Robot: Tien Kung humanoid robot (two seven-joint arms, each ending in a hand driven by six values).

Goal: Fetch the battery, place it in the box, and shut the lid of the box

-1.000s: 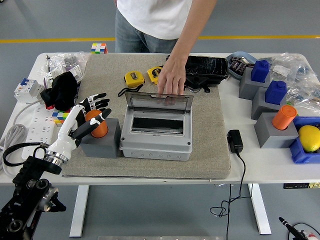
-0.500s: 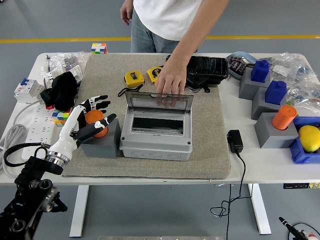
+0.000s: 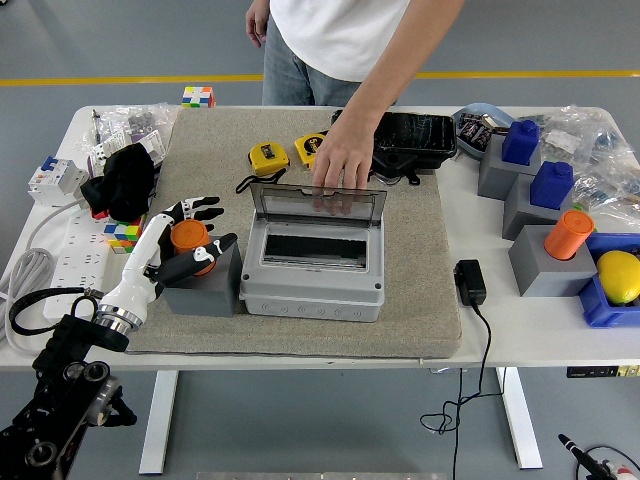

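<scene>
The battery [image 3: 188,240] is an orange cylinder standing upright in a grey block [image 3: 205,283] on the mat's left. My left hand [image 3: 190,232] is around it: the fingers [image 3: 200,209] spread behind its top, the thumb in front, not clamped tight. The grey box [image 3: 312,285] sits right of the block with its inside showing. Its clear lid [image 3: 318,201] stands up at the back. A person's hand [image 3: 342,162] rests on the lid's top edge from the far side. My right arm is only just in view, at the bottom right corner.
Two yellow tape measures [image 3: 268,156] and a black case [image 3: 412,136] lie behind the box. A black adapter [image 3: 470,281] lies to its right. Grey blocks with blue pieces and another orange cylinder [image 3: 568,235] stand at the right. A black cloth [image 3: 128,180] lies at the left.
My left hand has sunk and drawn back slightly, settling closer around the battery. The person has shifted a little to the right, hand still on the lid.
</scene>
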